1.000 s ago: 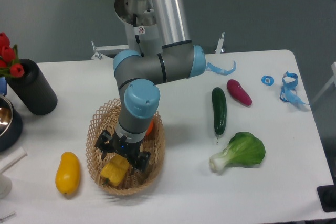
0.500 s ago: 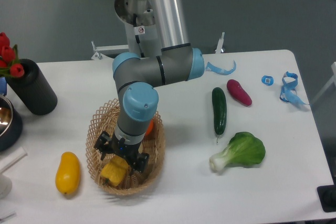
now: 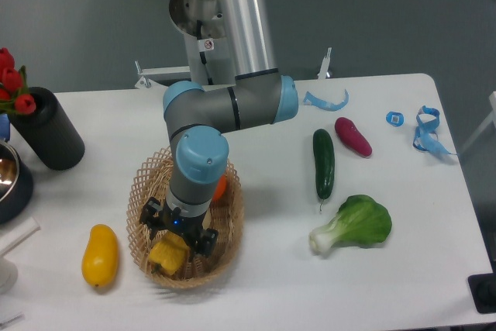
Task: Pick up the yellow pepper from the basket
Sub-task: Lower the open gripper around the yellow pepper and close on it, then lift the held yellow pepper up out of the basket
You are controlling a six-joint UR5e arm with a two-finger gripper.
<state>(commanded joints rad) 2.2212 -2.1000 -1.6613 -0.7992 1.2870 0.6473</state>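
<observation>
Where the white tabletop [image 3: 256,269] spreads across the view, carries everything else. Grey-and-blue UR5e arm [image 3: 232,106] bent down from the back, wrist pointing into the basket [image 3: 231,226]. Oval tan wicker, open-weave rim, sitting left of centre. Black cylinder vase [image 3: 48,128] with red tulips [image 3: 13,83] at the far left edge, a dark metal bowl [image 3: 9,180] just in front of it. Green bok choy [image 3: 356,224] right of centre, near the front. Dark green cucumber [image 3: 323,163] just behind it, lying front to back. Smooth yellow mango-like fruit [image 3: 101,255] on the tabletop left of the basket, apart from the rim. Black tool [image 3: 177,232] low inside the basket, directly over the yellow pepper [image 3: 170,255]; jaws spread to either side of its top, not clenched on it. Pepper resting in the front part of the basket. Magenta eggplant [image 3: 353,136] beside the cucumber. Orange fruit [image 3: 221,188] in the basket, mostly hidden behind the wrist.
</observation>
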